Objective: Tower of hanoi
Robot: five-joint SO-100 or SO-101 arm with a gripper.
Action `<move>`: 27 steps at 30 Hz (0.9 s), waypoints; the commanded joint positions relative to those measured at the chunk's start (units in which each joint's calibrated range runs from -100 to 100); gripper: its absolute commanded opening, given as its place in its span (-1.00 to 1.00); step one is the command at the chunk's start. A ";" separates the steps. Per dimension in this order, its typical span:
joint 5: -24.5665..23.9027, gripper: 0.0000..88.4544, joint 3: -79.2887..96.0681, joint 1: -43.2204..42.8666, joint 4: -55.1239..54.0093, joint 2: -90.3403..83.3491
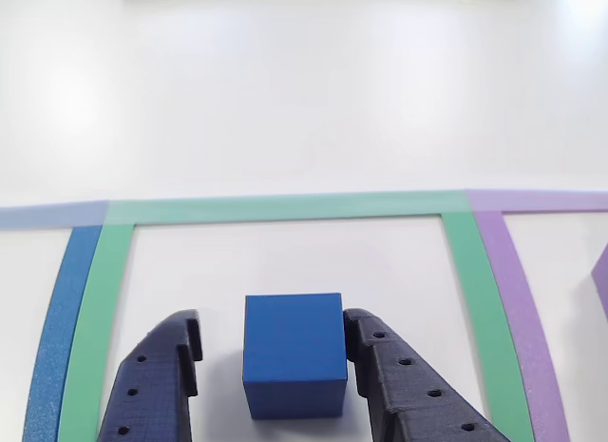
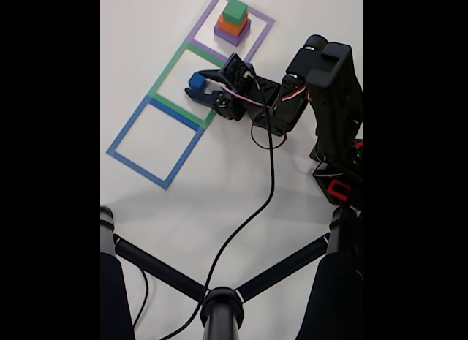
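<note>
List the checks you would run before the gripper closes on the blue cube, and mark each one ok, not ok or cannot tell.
1. Blue cube sits between the fingers of the gripper: ok.
2. Jaws open wider than the cube: ok.
3. Cube centred: not ok, the right finger is closer.
4. Cube inside the green square: ok.
5. Stack in the purple square is clear of the arm: ok.
6. Finger height on the cube: cannot tell.

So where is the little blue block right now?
The blue block sits inside the green tape square, between the open gripper's fingers; in the fixed view that is the middle square.
</note>
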 commanded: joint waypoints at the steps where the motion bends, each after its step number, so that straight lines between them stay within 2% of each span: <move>1: 0.59 -0.61 -0.48 -0.38 -1.95 -1.43; 8: 0.59 -0.61 2.43 0.45 1.85 -11.04; 14: 0.59 -0.71 6.06 1.83 21.44 -31.55; 18: 0.59 -0.89 8.42 3.35 39.25 -46.70; 21: 0.59 -1.00 6.24 4.50 59.16 -59.44; 23: 0.59 -1.00 1.61 5.26 75.43 -66.73; 27: 0.59 -1.00 -10.39 7.01 98.74 -74.18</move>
